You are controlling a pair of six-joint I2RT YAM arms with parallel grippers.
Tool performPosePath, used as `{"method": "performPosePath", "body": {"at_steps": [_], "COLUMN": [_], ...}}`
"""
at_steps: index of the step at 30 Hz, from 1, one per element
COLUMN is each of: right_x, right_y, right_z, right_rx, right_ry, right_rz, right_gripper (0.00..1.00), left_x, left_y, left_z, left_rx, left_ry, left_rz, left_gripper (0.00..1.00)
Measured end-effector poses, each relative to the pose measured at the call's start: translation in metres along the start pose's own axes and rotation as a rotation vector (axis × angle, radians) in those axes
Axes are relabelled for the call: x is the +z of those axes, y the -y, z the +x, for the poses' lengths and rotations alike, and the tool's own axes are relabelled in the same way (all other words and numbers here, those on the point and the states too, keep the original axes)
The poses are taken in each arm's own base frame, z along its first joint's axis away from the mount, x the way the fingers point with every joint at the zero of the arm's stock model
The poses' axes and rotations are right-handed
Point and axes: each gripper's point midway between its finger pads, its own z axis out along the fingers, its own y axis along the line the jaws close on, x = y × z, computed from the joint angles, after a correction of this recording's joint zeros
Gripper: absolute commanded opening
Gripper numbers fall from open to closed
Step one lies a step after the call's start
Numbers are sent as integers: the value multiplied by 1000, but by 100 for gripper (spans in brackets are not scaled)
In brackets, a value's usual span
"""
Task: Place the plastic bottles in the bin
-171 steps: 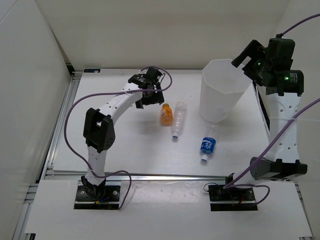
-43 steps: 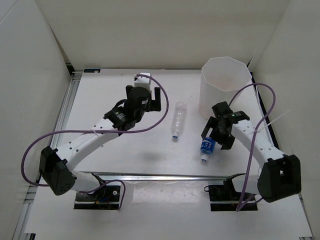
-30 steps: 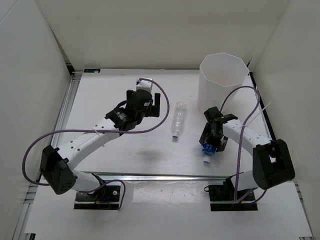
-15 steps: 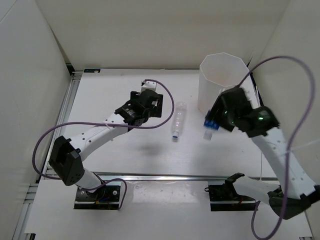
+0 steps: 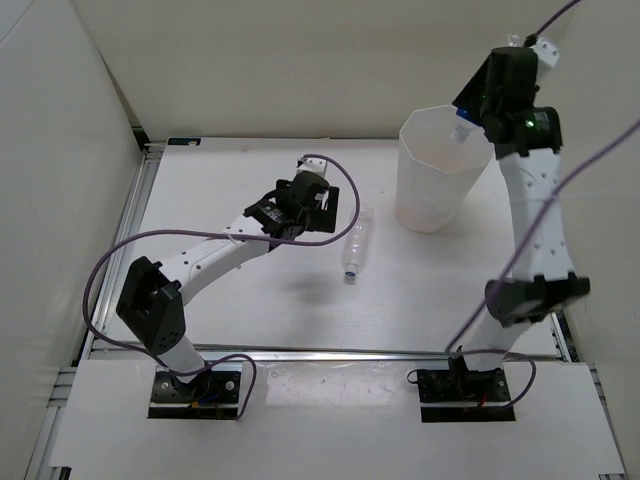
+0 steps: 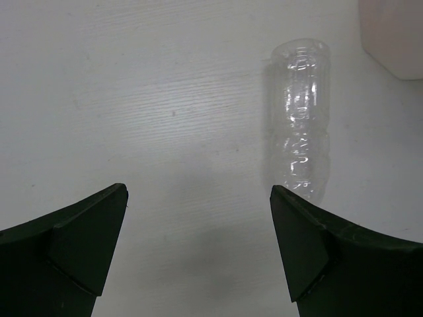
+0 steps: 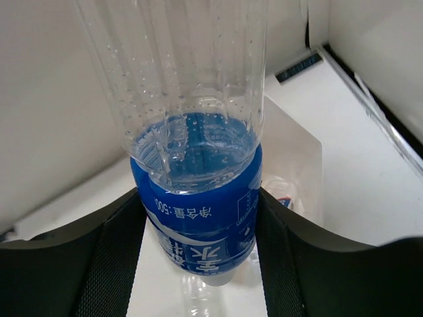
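Note:
My right gripper [image 5: 478, 102] is high over the far right rim of the white bin [image 5: 436, 185]. It is shut on the clear bottle with the blue label [image 7: 198, 198], which hangs neck down between the jaws above the bin's [image 7: 297, 155] inside. A clear bottle [image 7: 285, 191] lies at the bottom of the bin. A slim clear bottle [image 5: 354, 240] lies on the table left of the bin. My left gripper [image 5: 316, 206] hovers open just left of the slim bottle [image 6: 303, 119], which sits beyond the right fingertip [image 6: 291, 218], not between the jaws.
White walls close in the table on the left, back and right. A metal rail [image 5: 300, 352] runs along the near edge. The bin's lower corner [image 6: 396, 33] shows at the top right of the left wrist view.
My right arm has lifted the blue-label bottle off the table and swung it up over the bin. My left gripper has moved right, toward the slim clear bottle.

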Motion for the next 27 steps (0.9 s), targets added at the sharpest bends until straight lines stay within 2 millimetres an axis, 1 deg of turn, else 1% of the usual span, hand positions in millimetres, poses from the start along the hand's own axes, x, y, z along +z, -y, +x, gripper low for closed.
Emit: {"method": "performPosePath", "body": {"at_steps": [1, 2, 4, 5, 6, 7, 9, 11, 13, 15, 17, 21, 23, 24, 27], "right_x": [27, 48, 82, 91, 99, 103, 104, 97, 82, 58, 25, -53, -82, -93, -112], "right_y": [5, 11, 23, 29, 34, 36, 38, 35, 32, 28, 26, 21, 21, 21, 24], "right_z": [15, 30, 61, 72, 83, 87, 87, 79, 65, 48, 34, 5, -3, -6, -9], "right_rx": [-16, -30, -58, -67, -77, -79, -81, -66, -50, -26, 2, 46, 60, 66, 70], "right_ry": [-45, -86, -170, -204, -235, -252, -269, -261, -236, -200, -168, -73, -42, -30, -18], "right_rz": [28, 50, 88, 98, 105, 103, 80, 50, 18, -22, -69, -184, -224, -239, -258], "right_gripper": [36, 42, 70, 92, 100, 100, 100, 100, 100, 100, 100, 100, 100, 100, 100], "left_x": [2, 4, 7, 9, 11, 13, 17, 22, 30, 41, 54, 84, 95, 100, 111], "left_y": [5, 9, 15, 17, 19, 21, 22, 24, 28, 32, 40, 66, 78, 82, 94], "left_z": [-3, -5, -9, -10, -10, -10, -9, -7, -5, -2, 0, 8, 14, 19, 34], "left_rx": [-4, -6, -13, -16, -18, -19, -24, -29, -36, -39, -41, -43, -43, -41, -46], "left_ry": [-4, -6, -12, -16, -20, -23, -35, -44, -51, -69, -86, -133, -156, -172, -219], "left_rz": [23, 39, 73, 84, 99, 112, 135, 151, 173, 193, 218, 298, 336, 353, 396], "left_gripper": [100, 100, 100, 100, 100, 100, 100, 100, 100, 100, 100, 100, 100, 100, 100]}}
